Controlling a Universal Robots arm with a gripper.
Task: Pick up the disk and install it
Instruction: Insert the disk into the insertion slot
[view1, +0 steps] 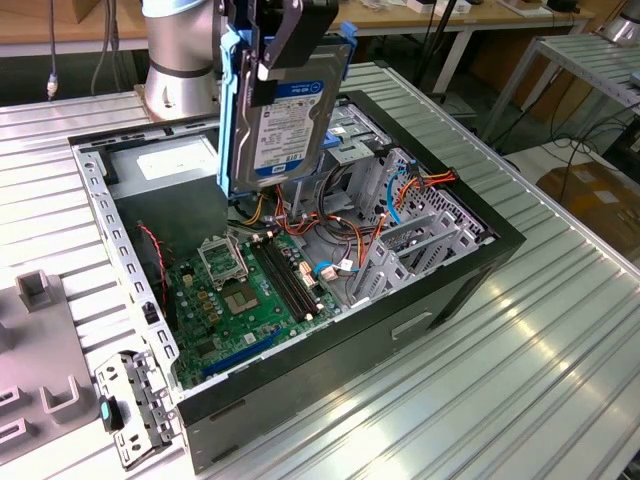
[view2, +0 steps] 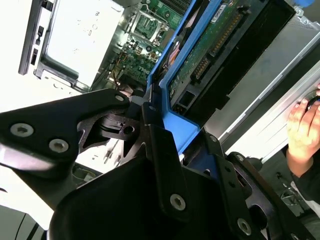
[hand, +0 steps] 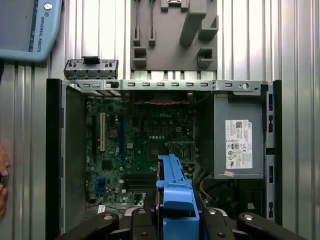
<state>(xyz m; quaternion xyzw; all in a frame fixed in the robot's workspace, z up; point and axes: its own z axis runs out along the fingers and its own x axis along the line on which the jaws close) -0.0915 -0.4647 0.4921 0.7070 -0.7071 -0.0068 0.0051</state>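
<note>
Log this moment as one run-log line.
gripper: shut on disk | disk: held upright above open computer case | install: not yet seated

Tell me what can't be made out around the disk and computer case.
- Exterior view: the disk, clamped in the tool, hides part of the case interior behind it.
- Exterior view: the top edge cuts off the arm.
- Second wrist view: the picture's edge cuts off a hand.
</note>
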